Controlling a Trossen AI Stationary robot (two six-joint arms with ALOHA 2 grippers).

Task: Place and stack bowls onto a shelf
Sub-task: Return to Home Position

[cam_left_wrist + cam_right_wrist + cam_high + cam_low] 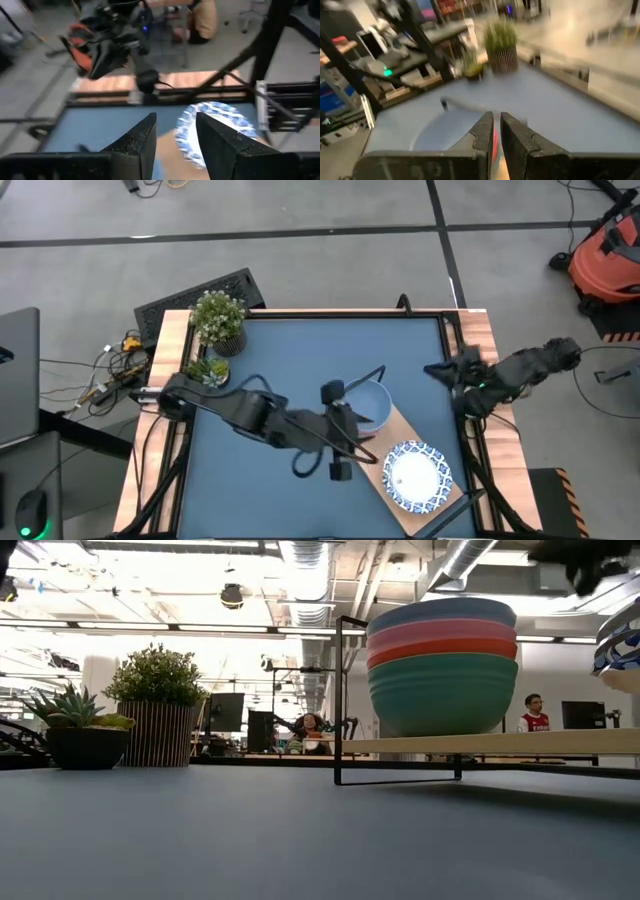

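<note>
Bowl seemingly beyond left gripper fingers, untouched.

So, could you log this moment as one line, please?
plain bowls stacked on shelf | patterned bowl beside | left gripper open near stack | right gripper shut at table edge

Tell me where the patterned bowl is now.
In the high view, the patterned bowl sits on the shelf, at its end toward the table's lower-right corner, beside the plain bowl stack.
</note>
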